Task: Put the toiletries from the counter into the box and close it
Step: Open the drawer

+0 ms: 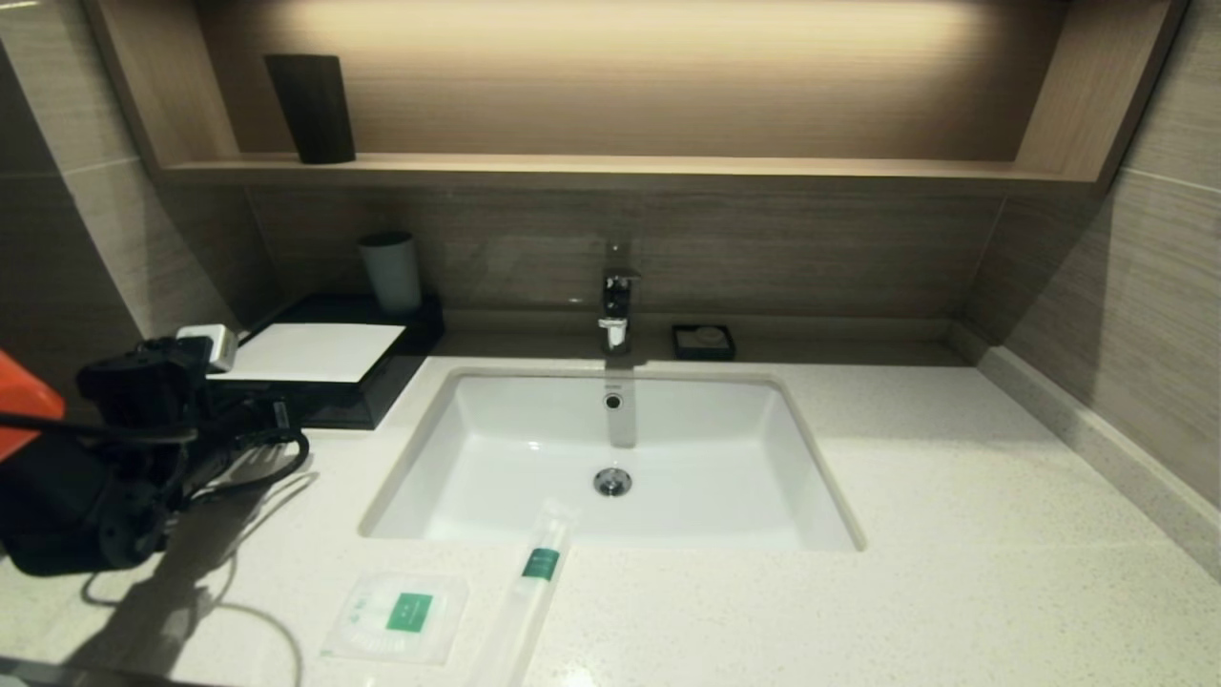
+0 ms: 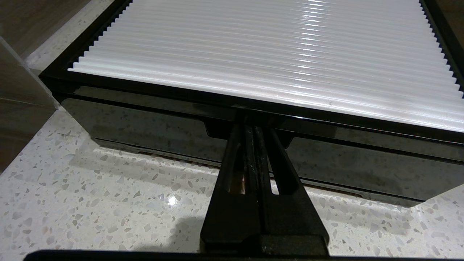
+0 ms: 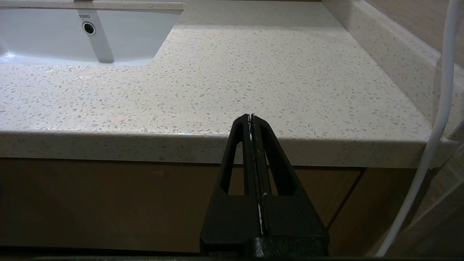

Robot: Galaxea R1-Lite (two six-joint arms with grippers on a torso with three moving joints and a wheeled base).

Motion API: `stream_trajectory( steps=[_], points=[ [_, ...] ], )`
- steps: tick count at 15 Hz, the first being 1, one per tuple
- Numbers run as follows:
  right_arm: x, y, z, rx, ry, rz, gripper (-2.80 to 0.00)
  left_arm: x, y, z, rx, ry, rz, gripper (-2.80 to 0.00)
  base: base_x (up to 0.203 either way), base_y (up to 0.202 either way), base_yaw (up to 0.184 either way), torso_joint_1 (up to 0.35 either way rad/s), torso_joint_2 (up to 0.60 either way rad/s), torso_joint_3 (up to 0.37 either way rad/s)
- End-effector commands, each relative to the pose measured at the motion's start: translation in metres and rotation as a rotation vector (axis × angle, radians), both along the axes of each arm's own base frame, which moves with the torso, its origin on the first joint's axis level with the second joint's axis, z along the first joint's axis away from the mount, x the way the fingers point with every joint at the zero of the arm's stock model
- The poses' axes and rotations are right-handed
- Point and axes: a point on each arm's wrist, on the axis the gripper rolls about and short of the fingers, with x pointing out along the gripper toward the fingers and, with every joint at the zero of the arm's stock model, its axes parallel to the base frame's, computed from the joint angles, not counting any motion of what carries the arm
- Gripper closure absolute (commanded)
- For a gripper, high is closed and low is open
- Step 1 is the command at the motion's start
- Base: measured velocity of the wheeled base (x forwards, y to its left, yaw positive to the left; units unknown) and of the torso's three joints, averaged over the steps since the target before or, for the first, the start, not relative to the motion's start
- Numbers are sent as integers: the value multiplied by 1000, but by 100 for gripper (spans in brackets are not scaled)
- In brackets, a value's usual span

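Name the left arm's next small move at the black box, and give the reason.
Probably a short pull toward the counter edge to slide the drawer out. The left pincer is shut, its tips in the notch at the top of the box front, which looks closed. The square packet and slim packet lie on the counter.

Two packets: one square point(image 1: 399, 615), one slim point(image 1: 532, 592). One box point(image 1: 324, 367). Two cups: shelf point(image 1: 310, 107), bench point(image 1: 390, 272). One tap point(image 1: 616, 307). One soap dish point(image 1: 703, 342). One basin point(image 1: 496, 458).
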Motion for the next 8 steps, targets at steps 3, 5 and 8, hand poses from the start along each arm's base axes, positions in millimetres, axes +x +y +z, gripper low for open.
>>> stream_trajectory(
  steps=[3,5,8],
  points=[
    [0,0,0,-1,-2,0,0,4,1,-1,0,-9,-1,0,0,0,0,0,0,0],
    [0,0,0,-1,-2,0,0,5,1,-1,-2,-7,-1,0,0,0,0,0,0,0],
    [0,0,0,0,-1,0,0,4,1,0,-3,-4,-1,0,0,0,0,0,0,0]
  ],
)
